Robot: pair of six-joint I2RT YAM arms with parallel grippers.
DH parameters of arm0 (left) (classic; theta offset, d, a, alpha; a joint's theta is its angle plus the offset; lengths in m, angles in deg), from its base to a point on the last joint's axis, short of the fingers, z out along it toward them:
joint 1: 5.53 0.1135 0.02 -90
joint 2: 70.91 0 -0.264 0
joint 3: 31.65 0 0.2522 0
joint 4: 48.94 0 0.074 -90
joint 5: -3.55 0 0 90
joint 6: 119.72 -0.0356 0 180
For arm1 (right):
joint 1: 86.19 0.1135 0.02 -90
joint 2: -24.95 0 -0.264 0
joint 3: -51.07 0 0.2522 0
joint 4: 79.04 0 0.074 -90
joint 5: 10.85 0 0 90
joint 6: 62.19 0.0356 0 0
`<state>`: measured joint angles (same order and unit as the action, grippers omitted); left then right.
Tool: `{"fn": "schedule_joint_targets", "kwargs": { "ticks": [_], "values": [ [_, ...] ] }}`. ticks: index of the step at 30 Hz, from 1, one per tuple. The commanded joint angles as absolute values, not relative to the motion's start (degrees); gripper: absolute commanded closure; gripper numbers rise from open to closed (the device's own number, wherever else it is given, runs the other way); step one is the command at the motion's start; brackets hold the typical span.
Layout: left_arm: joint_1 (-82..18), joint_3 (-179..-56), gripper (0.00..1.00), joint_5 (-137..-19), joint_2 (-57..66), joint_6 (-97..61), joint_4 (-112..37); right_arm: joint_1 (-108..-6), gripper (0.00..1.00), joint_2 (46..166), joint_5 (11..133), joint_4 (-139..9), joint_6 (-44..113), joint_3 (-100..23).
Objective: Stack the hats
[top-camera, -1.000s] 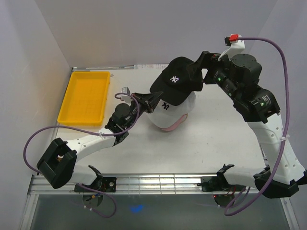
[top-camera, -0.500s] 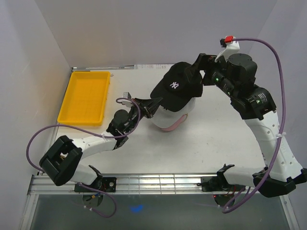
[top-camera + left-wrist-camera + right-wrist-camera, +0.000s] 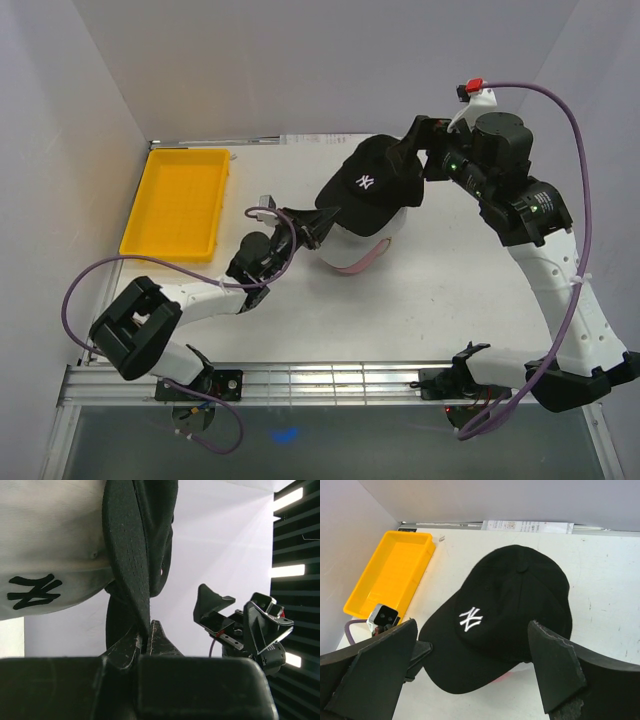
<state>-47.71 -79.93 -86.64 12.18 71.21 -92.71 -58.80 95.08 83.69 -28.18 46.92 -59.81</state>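
Black fabric baseball cap (image 3: 368, 183) with white front logo sits lower than a second ago: it is now down over the white fabric cap (image 3: 372, 240), and the white cap's black logo, visible from above earlier, is covered by the black brim. Left arm's elbow has shifted slightly too.

Black cap position: on top of the pile at mid-table, tilted, brim pointing toward the near left. White crown shows under the brim's near edge. Beneath that, a curved pink brim (image 3: 358, 266) pokes out toward the arms; the rest of the pink cap is hidden.

Left gripper (image 3: 318, 218): clenched on the edge of the black brim. Wrist view shows the dark brim running down into the closed fingertips (image 3: 155, 632), white cap and its logo just to the left.

Right gripper (image 3: 472, 627): released, fingers spread wide, hovering above the rear of the black cap. Wrist view shows the cap below and between the two fingers, neither one touching it.

Surroundings: white table (image 3: 450, 290); yellow rectangular plastic tray (image 3: 178, 205) at the far left, well apart from the caps.
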Motion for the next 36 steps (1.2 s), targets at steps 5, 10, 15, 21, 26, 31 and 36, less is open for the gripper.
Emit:
{"fn": "schedule_joint_targets", "kwargs": {
  "ticks": [5,10,15,21,26,31,36],
  "values": [
    [-47.55,-75.82,1.0,-90.59,7.31,70.13,-97.49,-60.0,0.04,95.44,79.77,-30.48,46.27,-58.05],
    [-47.55,-74.07,1.0,-89.53,8.98,71.18,-99.07,-60.97,0.04,95.53,77.85,-30.65,46.18,-56.56],
    [-47.55,-71.78,1.0,-89.27,10.3,71.88,-100.92,-62.37,0.04,96.67,75.64,-30.65,46.35,-55.68],
    [-47.55,-71.07,1.0,-89.0,12.59,72.32,-102.67,-63.96,0.04,98.61,73.0,-30.74,46.27,-55.06],
    [-47.55,-69.76,1.0,-89.44,13.38,72.67,-103.12,-64.92,0.05,100.71,71.42,-30.74,45.65,-54.62],
    [-47.55,-67.91,1.0,-89.35,13.29,72.67,-103.03,-66.15,0.05,104.66,70.37,-31.18,45.65,-55.23],
    [-47.55,-66.15,1.0,-89.35,13.82,72.85,-102.94,-67.65,0.06,108.62,68.69,-31.18,46.18,-57.52]
  ]
}}
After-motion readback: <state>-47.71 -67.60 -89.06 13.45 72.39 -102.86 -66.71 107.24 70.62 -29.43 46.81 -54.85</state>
